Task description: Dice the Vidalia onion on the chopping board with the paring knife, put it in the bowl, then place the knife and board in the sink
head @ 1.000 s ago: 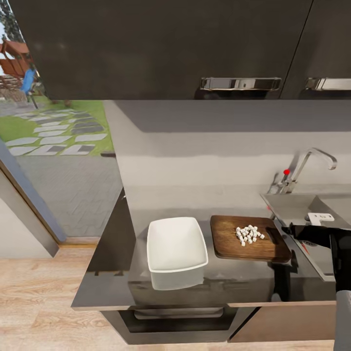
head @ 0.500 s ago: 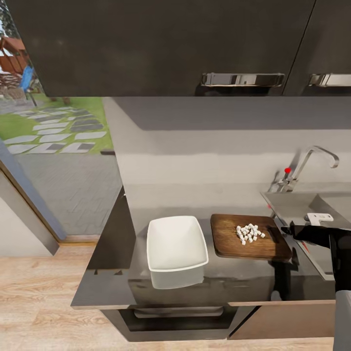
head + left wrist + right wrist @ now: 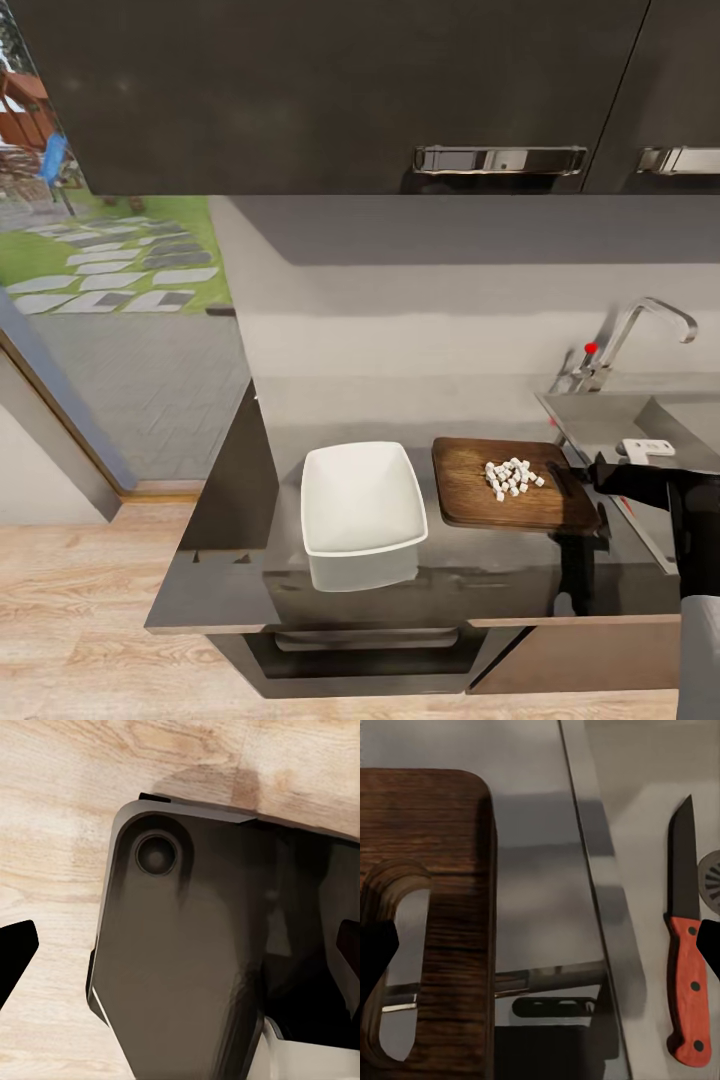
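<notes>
My right gripper (image 3: 598, 470), fingers spread and empty, hovers at the right end of the dark brown wooden chopping board (image 3: 424, 915), a stiff, probably slick slab I judge best pinched through its handle slot (image 3: 397, 967), with white onion dice (image 3: 512, 479) loose on top.
</notes>
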Controlling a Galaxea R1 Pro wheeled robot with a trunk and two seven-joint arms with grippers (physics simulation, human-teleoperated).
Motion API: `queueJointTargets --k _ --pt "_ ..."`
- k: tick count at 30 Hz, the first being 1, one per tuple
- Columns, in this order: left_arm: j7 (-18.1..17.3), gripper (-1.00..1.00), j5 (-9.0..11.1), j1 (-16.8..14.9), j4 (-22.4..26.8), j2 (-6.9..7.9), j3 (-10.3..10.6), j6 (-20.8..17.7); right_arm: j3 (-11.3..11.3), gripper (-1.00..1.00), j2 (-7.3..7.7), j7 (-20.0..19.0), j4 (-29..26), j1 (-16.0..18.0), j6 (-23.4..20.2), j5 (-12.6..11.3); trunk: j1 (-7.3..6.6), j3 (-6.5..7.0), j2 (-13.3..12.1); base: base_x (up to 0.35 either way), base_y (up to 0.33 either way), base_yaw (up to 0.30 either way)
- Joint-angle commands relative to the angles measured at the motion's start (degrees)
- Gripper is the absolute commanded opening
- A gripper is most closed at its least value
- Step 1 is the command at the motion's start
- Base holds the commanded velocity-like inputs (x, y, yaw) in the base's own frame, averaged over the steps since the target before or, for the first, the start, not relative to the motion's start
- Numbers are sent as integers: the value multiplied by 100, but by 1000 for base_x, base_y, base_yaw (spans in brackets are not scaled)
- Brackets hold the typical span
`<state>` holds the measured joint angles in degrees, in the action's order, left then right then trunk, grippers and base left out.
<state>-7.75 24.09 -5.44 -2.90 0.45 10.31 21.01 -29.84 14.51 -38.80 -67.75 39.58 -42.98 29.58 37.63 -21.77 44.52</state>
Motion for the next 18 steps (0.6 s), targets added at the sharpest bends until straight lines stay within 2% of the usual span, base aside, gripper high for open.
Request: queueJointTargets --k 1,10,18 --pt "-42 100 61 -10 -26 -1 41 35 6 100 -1 -58 -4 6 -9 59 1 -7 6 0 0 0" --pt "-43 100 61 -10 -26 1 41 35 210 100 -1 -49 114 6 -9 62 1 -31 6 0 0 0" --pt "-43 100 61 -10 -26 0 41 35 217 100 -1 -49 129 6 -9 64 1 -90 6 0 0 0"
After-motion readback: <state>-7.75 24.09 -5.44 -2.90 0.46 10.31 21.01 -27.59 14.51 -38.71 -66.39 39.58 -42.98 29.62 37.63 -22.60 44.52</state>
